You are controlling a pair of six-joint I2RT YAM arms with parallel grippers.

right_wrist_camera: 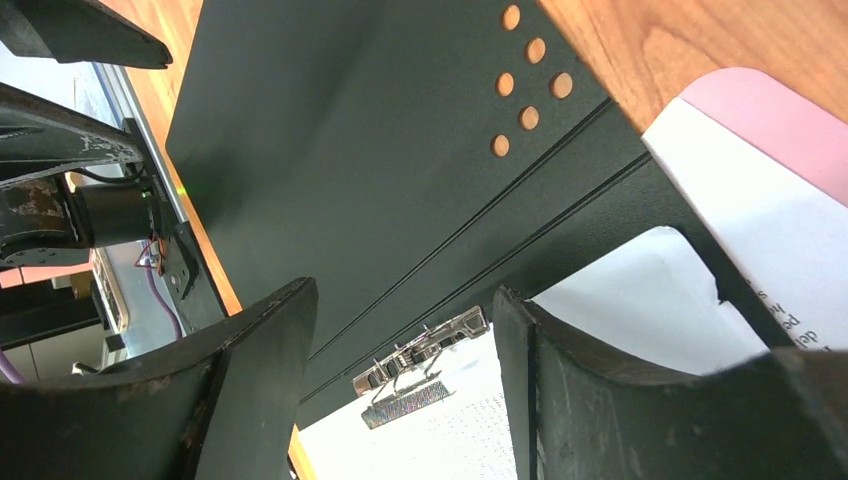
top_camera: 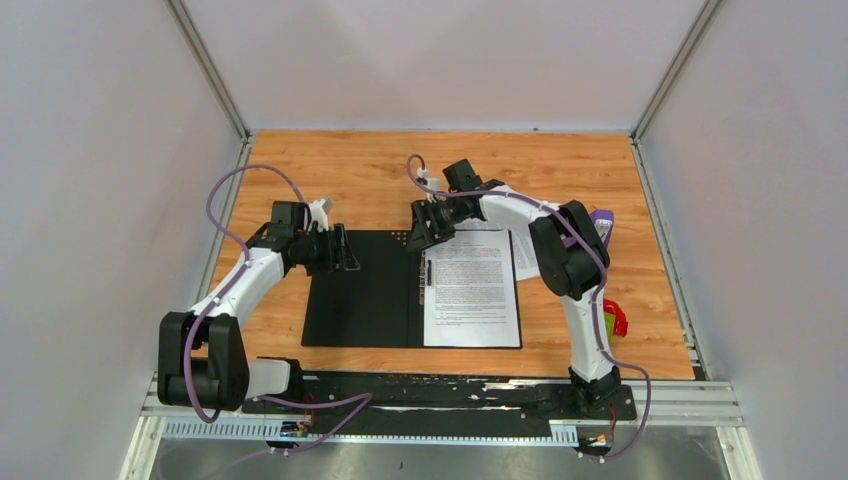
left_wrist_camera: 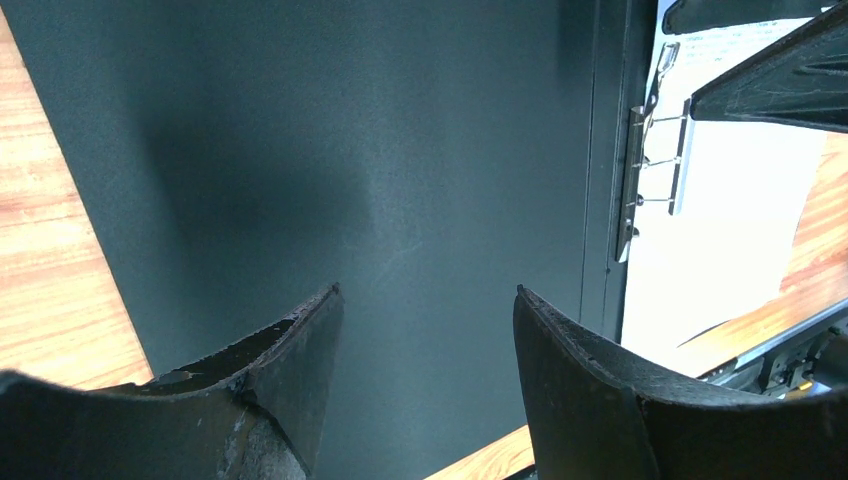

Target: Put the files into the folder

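The folder (top_camera: 365, 290) lies open on the table, black inside up. A printed white sheet (top_camera: 472, 290) lies on its right half, with a metal clamp (right_wrist_camera: 420, 365) by the spine resting on the sheet's edge. My left gripper (top_camera: 345, 255) is open and empty, hovering over the bare left cover (left_wrist_camera: 400, 150). My right gripper (top_camera: 420, 235) is open and empty above the top of the spine, near the punched holes (right_wrist_camera: 530, 85). In the left wrist view the clamp (left_wrist_camera: 650, 165) and the sheet (left_wrist_camera: 720, 230) show at the right.
Another printed sheet (top_camera: 525, 250) sticks out past the folder's right edge and lies on the table. A purple object (top_camera: 600, 222) and a red-and-green object (top_camera: 612, 318) lie by the table's right edge. White walls enclose the table.
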